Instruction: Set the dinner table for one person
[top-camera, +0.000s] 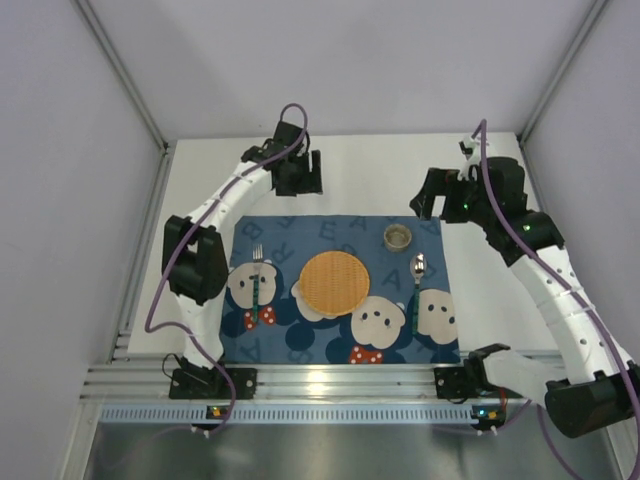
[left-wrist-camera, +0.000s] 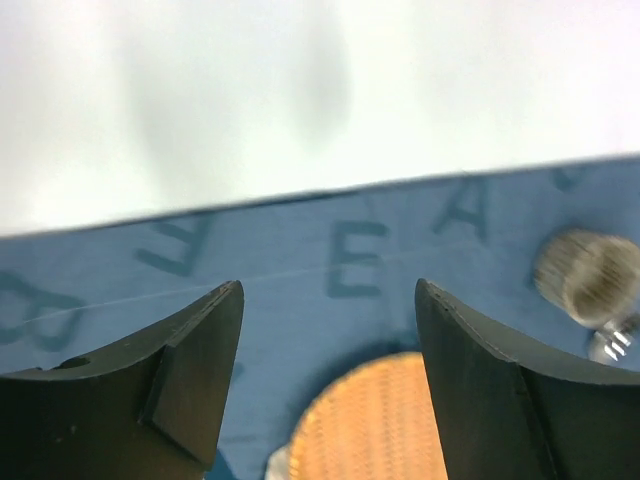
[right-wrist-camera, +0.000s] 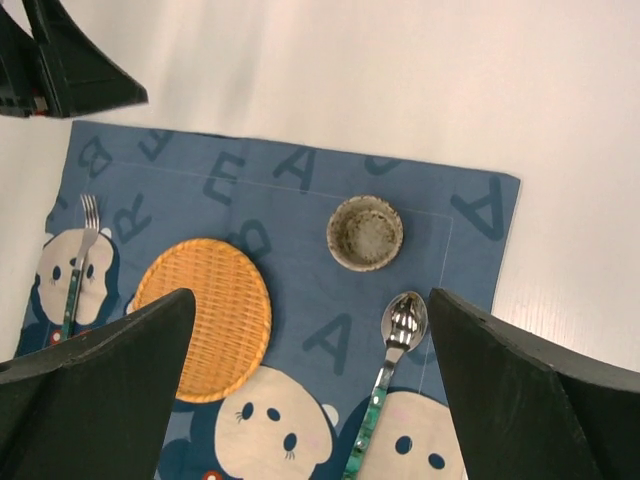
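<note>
placemat (top-camera: 300, 232) on the dinner table (top-camera: 370, 170) holds fork (top-camera: 257, 281), plate (top-camera: 335, 283), spoon (top-camera: 417, 281) (cup (top-camera: 398, 237) too).

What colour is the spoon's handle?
Mottled green on the spoon; clearest in the right wrist view.

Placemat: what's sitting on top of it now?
On the placemat: fork left, woven plate centre, small bowl far right, spoon near right. The print under the plate and the dinner table beneath the mat are covered.
</note>
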